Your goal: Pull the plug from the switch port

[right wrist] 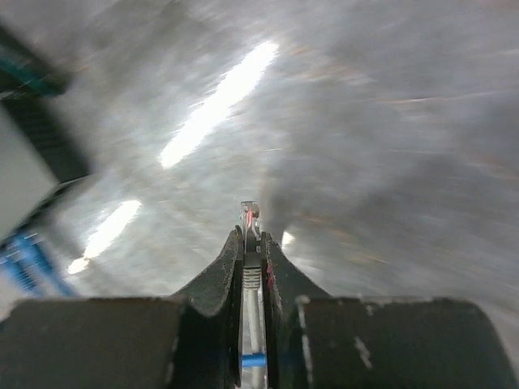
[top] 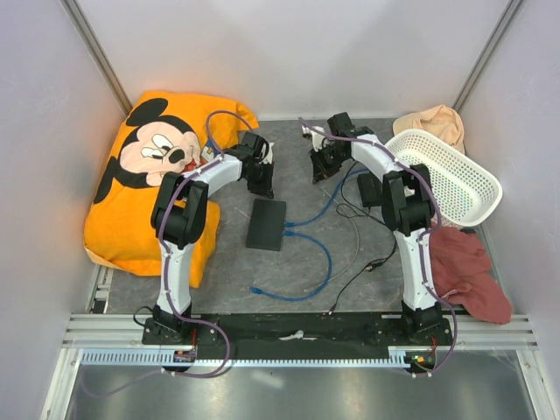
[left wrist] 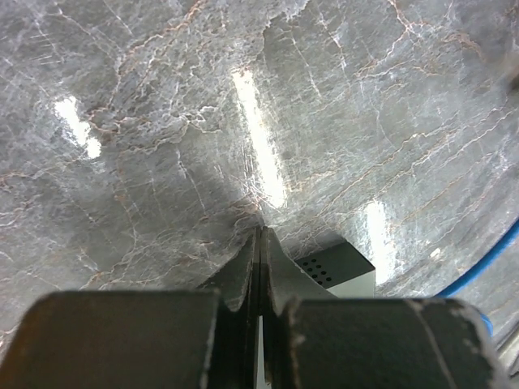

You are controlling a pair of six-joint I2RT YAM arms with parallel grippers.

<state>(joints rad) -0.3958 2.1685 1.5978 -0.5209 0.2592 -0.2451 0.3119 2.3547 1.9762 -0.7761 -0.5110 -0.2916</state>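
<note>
Right tool [right wrist: 251,237] is clamped narrow on the plug [right wrist: 250,214]. The clear connector tip pokes out past the fingertips and a pale cord runs back between the fingers. That view is smeared, so I can't read more detail.

From above, the right tool [top: 320,166] sits at the far side of the counter [top: 350,280], well apart from the black box [top: 266,224], so the plug is out of the box.

The switch port [top: 285,229] is on the box's right long edge, where the blue cable [top: 319,254] meets it. I can't resolve single sockets from the top view.

Left tool [left wrist: 259,237] is pinched fully together with nothing between the fingers. It hangs just beyond the far end of the box. The wrist view shows a box corner with vent holes [left wrist: 336,271] right under the fingertips; whether they touch, I can't tell.

The box lies flat mid-counter between the two arms. The orange Mickey pillow [top: 144,175] is on the left, the white basket [top: 446,175] and red cloth [top: 468,271] on the right.
</note>
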